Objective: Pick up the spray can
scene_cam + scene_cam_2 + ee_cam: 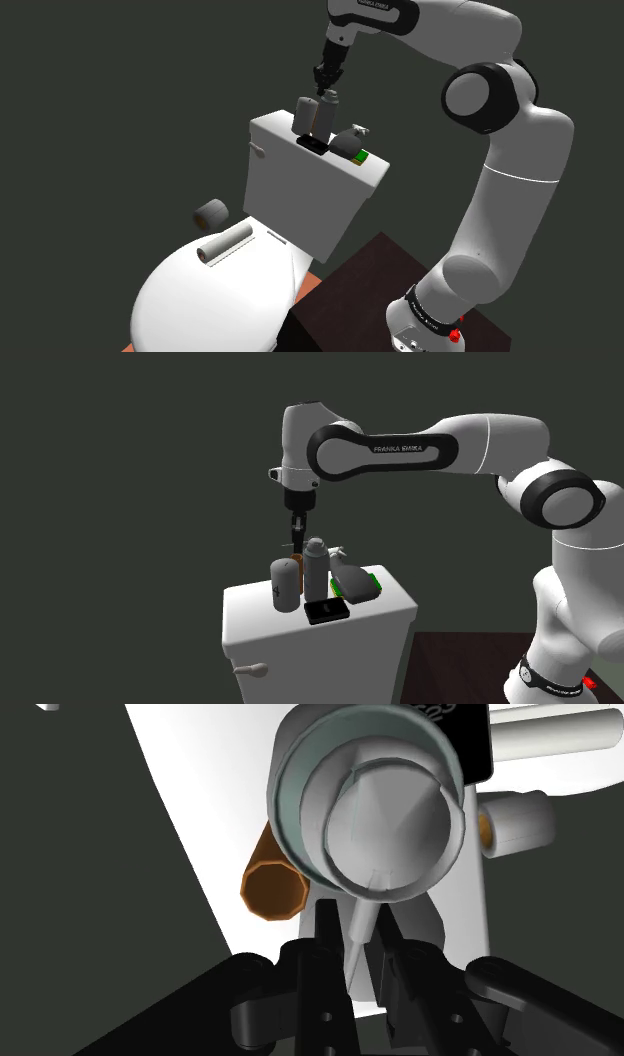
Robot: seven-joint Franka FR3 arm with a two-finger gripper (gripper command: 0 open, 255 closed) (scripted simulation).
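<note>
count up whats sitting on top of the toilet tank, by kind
cans: 2, the spray can and a lighter can
grey and green bottle: 1
flat black slab: 1
brown tube: 1
total: 5

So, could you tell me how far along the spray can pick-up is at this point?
Done: the end effector is placed right over the cap of the spray can. In hand: the grasp; whether it has a grip yet, I cannot tell. Left: the lift, since the can stands upright on the toilet tank lid, beside a lighter canister.
</note>
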